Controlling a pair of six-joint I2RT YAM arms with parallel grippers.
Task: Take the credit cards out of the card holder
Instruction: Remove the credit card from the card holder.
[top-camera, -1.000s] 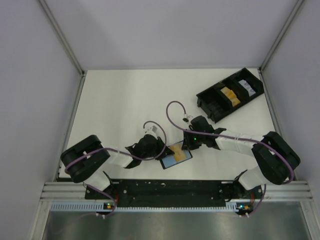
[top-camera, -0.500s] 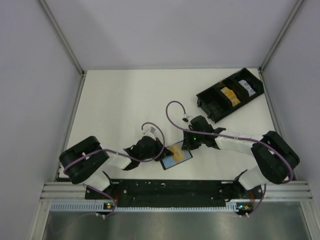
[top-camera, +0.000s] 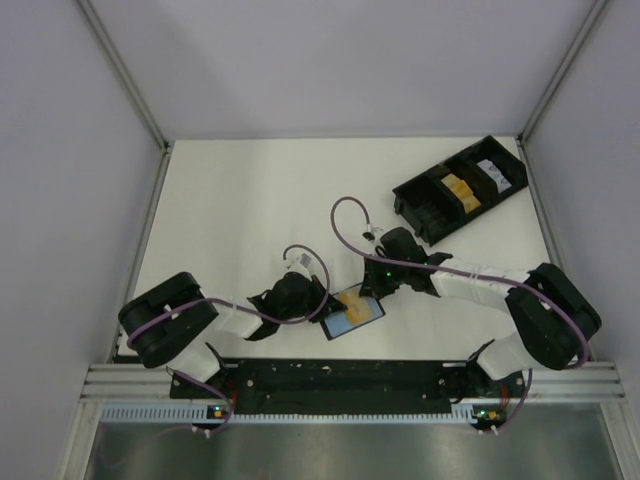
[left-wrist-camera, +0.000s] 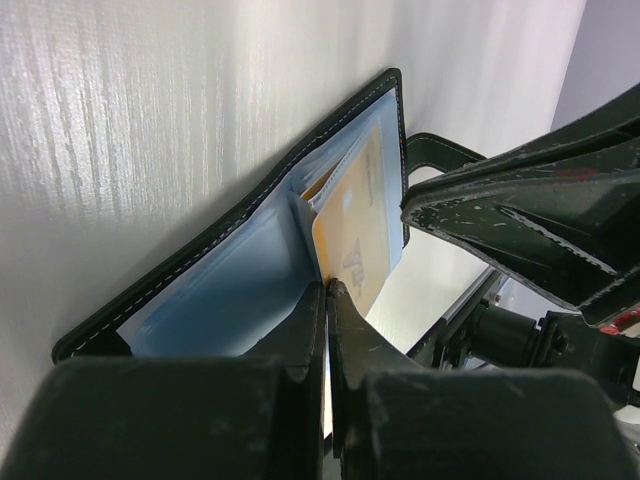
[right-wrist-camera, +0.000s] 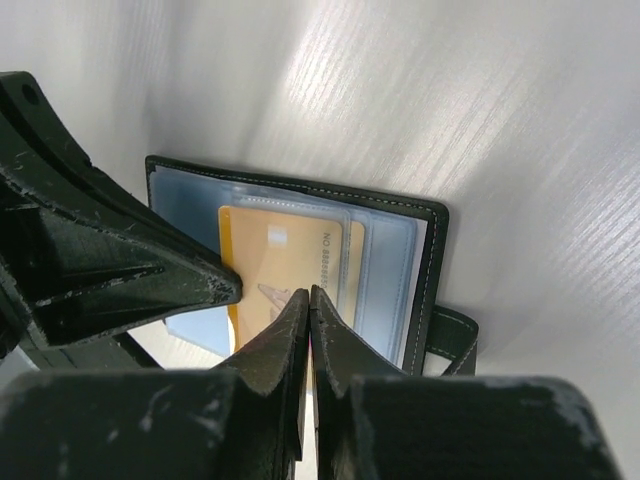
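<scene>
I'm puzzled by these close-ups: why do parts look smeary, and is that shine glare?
Left wrist view: black left gripper blurred up close, open black card holder with blue-grey lining sharp; right wrist view: streaky glare on white table, orange-yellow card crisp; top view: soft even light, little shadow.

I count one card holder (top-camera: 352, 312). One orange-yellow credit card (right-wrist-camera: 285, 265) shows plainly; there are edges of more behind it, number unclear. One long black tray (top-camera: 437, 166). Two grippers of mine: left gripper (left-wrist-camera: 328, 290), right gripper (right-wrist-camera: 308, 295).

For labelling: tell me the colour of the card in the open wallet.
Orange-yellow card, best in right wrist view.
</scene>
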